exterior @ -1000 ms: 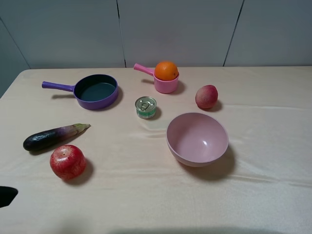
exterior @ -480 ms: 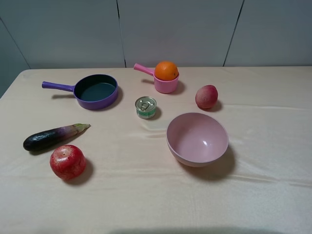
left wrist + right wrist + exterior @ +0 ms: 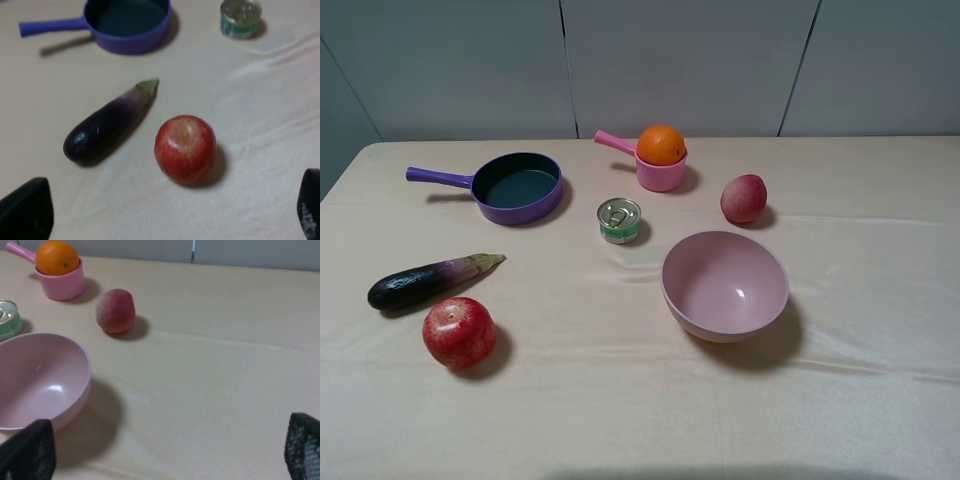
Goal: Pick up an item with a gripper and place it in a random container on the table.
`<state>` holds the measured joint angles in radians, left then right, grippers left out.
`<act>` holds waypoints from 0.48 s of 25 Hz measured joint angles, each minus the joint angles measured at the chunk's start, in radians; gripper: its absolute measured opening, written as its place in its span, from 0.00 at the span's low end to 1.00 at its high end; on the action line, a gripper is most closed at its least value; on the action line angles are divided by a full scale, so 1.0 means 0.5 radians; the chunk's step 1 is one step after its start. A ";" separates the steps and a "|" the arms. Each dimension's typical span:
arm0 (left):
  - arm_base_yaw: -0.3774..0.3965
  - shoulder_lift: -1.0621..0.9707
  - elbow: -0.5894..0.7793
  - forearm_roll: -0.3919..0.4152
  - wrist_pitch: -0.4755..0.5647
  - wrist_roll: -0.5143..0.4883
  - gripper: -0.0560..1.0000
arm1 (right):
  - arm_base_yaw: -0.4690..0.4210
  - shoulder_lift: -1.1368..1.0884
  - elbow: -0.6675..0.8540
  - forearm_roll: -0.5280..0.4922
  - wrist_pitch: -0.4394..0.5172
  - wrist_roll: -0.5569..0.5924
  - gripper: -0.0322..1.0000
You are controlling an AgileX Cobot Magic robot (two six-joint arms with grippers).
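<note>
The orange sits in the small pink cup at the back middle of the beige table; its top stands above the rim. Both also show in the right wrist view: the orange in the cup, far from the gripper. Neither gripper shows in the exterior high view. My left gripper is open and empty, above and well back from the red apple. My right gripper is open and empty, near the large pink bowl.
A purple frying pan lies at the back left, a small tin can in the middle, a peach to the right of the cup. An eggplant and the red apple lie at the front left, the pink bowl centre right.
A dark tip of the left arm at the lower left edge of the exterior high view one second ago has left that view. The objects have not moved.
</note>
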<state>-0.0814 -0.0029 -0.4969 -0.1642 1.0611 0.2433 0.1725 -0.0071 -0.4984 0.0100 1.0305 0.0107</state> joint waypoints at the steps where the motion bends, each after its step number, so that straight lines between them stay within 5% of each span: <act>1: 0.000 -0.002 0.000 0.000 0.002 0.000 0.99 | 0.000 0.000 0.000 0.000 0.000 0.000 0.70; 12: 0.000 -0.002 0.000 0.006 0.000 -0.010 0.99 | 0.000 0.000 0.000 0.002 0.000 0.000 0.70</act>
<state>-0.0814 -0.0039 -0.4969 -0.1611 1.0614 0.2385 0.1725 -0.0071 -0.4984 0.0110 1.0305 0.0107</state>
